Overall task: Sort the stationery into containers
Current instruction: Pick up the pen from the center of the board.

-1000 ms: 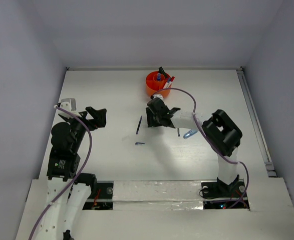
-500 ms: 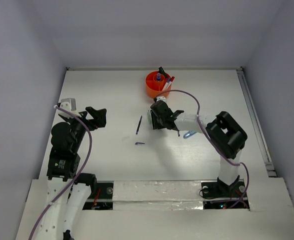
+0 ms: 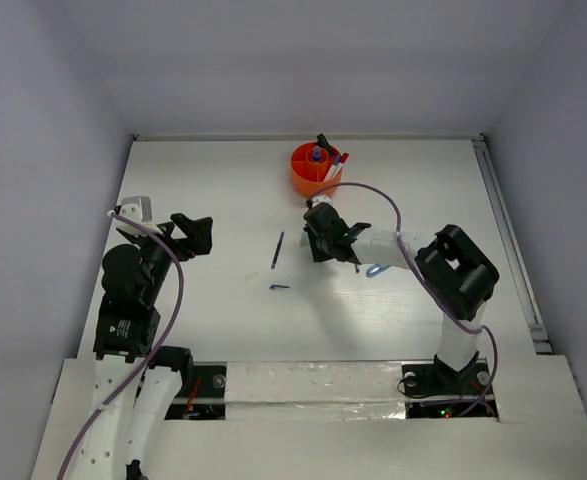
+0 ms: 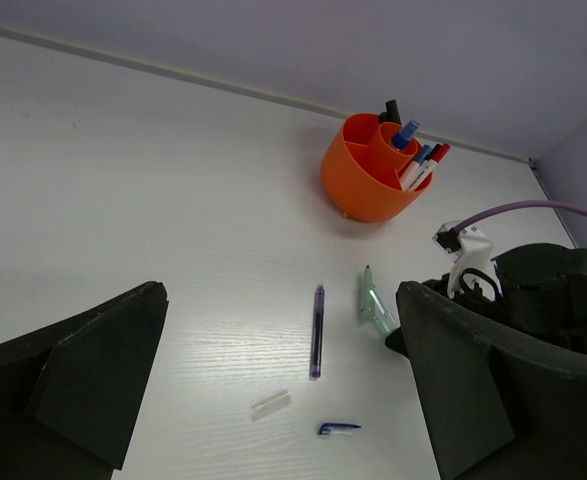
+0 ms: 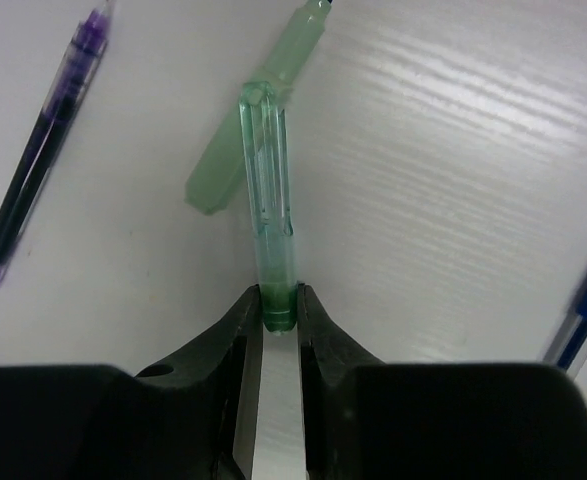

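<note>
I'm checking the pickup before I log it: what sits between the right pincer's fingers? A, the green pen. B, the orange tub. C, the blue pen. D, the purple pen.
A: in the right wrist view, the right pincer is clamped on either side of the near end of the green pen.

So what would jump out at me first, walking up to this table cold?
Probably the bright orange tub at the far middle of the white table, with several pens standing in its compartments. Next, just in front of it, the right gripper pinching the end of a pale green pen that lies on the table, with a dark purple pen loose beside it.
</note>
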`<action>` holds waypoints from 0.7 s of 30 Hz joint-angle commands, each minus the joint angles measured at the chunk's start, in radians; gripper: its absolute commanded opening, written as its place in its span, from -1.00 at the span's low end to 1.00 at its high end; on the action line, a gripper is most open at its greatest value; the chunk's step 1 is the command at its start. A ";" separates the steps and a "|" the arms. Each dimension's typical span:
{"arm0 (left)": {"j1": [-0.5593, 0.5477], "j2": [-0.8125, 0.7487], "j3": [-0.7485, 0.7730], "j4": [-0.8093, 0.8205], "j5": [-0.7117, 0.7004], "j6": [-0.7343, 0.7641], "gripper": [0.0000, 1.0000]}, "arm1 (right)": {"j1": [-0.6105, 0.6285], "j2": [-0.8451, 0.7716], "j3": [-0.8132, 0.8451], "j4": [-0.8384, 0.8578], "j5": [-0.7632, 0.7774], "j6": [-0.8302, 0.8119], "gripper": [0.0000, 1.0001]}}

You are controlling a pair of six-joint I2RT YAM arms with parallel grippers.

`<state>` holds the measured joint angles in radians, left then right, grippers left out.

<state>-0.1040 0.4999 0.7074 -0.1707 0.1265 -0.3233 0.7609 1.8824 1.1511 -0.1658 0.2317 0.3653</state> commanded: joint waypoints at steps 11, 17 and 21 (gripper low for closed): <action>-0.003 0.074 -0.034 0.151 0.260 -0.010 0.98 | 0.017 -0.302 0.002 -0.179 -0.267 -0.114 -1.00; -0.075 0.134 -0.072 0.263 0.424 -0.092 0.98 | 0.017 -0.396 0.006 -0.227 -0.324 -0.121 -1.00; -0.212 0.155 -0.092 0.341 0.351 -0.169 0.47 | 0.017 -0.402 0.030 -0.242 -0.341 -0.120 -1.00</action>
<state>-0.2356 0.6518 0.6243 0.0292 0.4622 -0.4229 0.7677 1.5017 1.1320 -0.3786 -0.0650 0.2615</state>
